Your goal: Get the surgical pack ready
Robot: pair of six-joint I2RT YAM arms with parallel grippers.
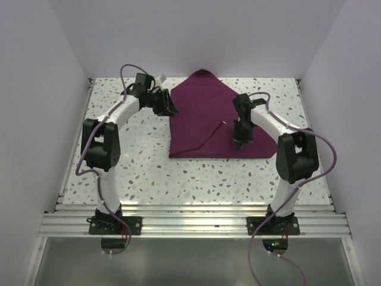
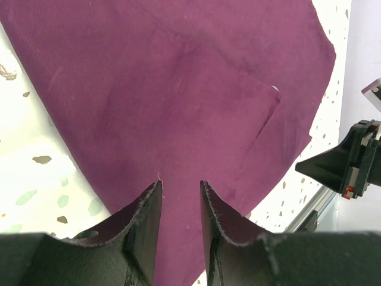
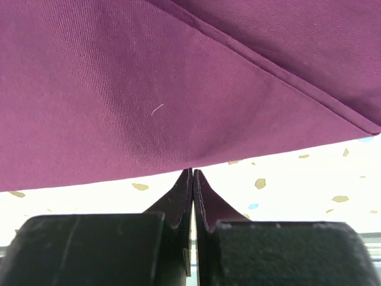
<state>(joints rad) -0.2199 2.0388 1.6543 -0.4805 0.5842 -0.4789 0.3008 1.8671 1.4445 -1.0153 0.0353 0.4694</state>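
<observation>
The plum-purple cloth (image 1: 208,119) of the surgical pack lies flat at the back middle of the speckled table, with one flap folded over itself. My left gripper (image 1: 168,109) hovers over the cloth's left edge. In the left wrist view this gripper (image 2: 180,185) is open, and only the cloth (image 2: 178,89) shows through the gap. My right gripper (image 1: 241,144) points down at the cloth's near edge. Its fingers (image 3: 192,171) are pressed shut, tips right at the hem of the cloth (image 3: 149,89), with nothing visible between them.
A small white part shows on the left gripper. White walls close in the table on three sides. An aluminium rail (image 1: 190,223) runs along the near edge. The right arm (image 2: 351,161) shows at the right of the left wrist view.
</observation>
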